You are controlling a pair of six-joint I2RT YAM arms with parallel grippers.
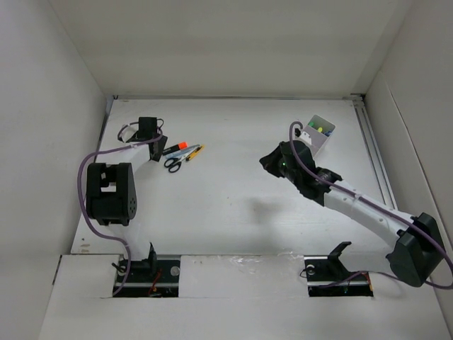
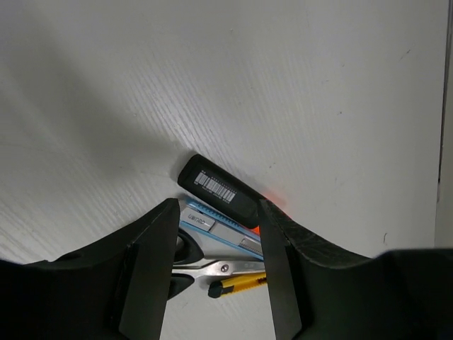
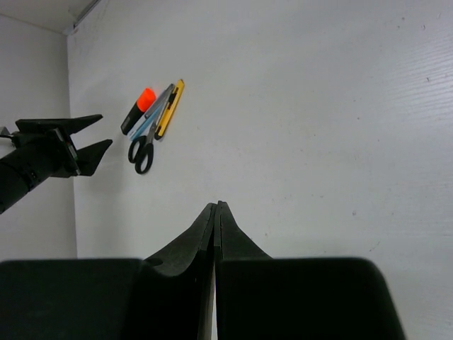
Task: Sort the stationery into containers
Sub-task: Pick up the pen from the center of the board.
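The stationery lies in a tight bunch at the table's back left: an orange-and-black marker (image 1: 180, 149), a bluish box cutter, a yellow box cutter and black-handled scissors (image 1: 173, 163). My left gripper (image 1: 149, 128) hangs open just left of them. In its wrist view the left gripper (image 2: 218, 209) frames the marker's black barrel (image 2: 218, 187), the bluish box cutter, the scissors (image 2: 223, 268) and the yellow box cutter without touching them. The white container (image 1: 322, 145) stands at the back right, green and yellow tips showing inside. My right gripper (image 3: 216, 207) is shut and empty, a little left of the container.
White walls close in the table on the left, back and right. A metal rail (image 1: 375, 156) runs along the right edge. Seen from the right wrist, the bunch (image 3: 152, 117) lies far off, with the left gripper (image 3: 88, 138) beside it.
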